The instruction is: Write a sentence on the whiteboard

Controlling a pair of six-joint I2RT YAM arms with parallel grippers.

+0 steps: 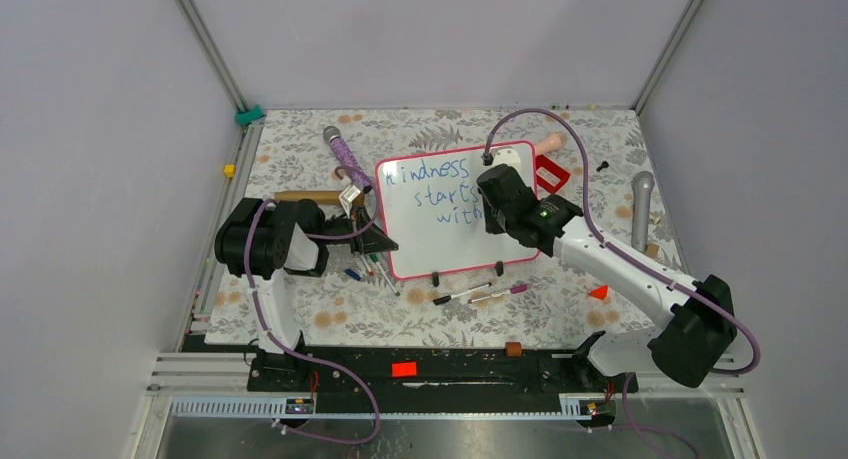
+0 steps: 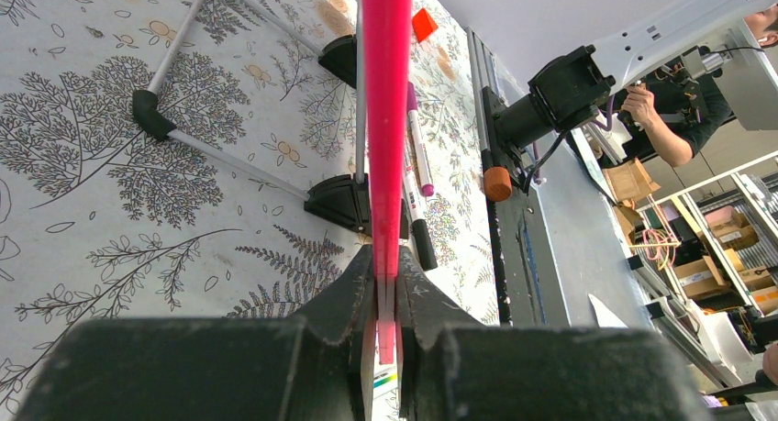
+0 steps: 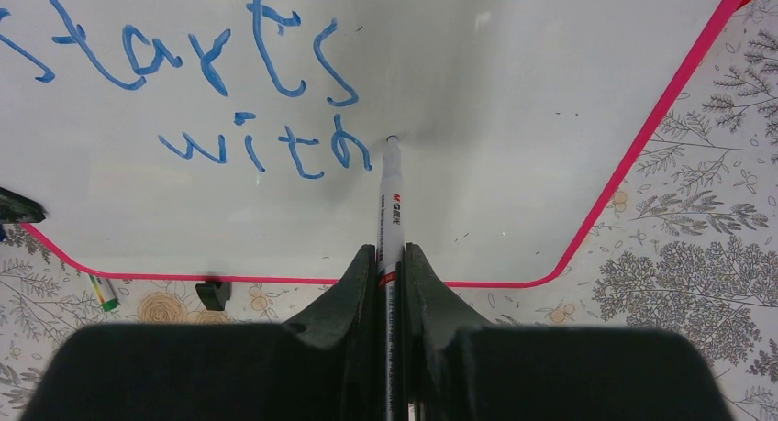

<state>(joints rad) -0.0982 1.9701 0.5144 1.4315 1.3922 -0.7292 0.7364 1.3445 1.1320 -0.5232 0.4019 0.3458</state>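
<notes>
My right end effector [image 3: 390, 256] is pinched narrow on a marker [image 3: 393, 196] that points to 12 o'clock. Its tip meets the whiteboard [image 3: 514, 118] just past the "h" of "with". Bare board for the next word lies toward 3 o'clock along the writing line, and my left end effector [image 2: 385, 279] clamps the board's edge.

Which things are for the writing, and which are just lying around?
For the job: whiteboard, its rim clamped by the left gripper; marker in the right gripper.
Lying about: loose pens before the board; grey microphone; purple-handled microphone; orange wedge.
</notes>
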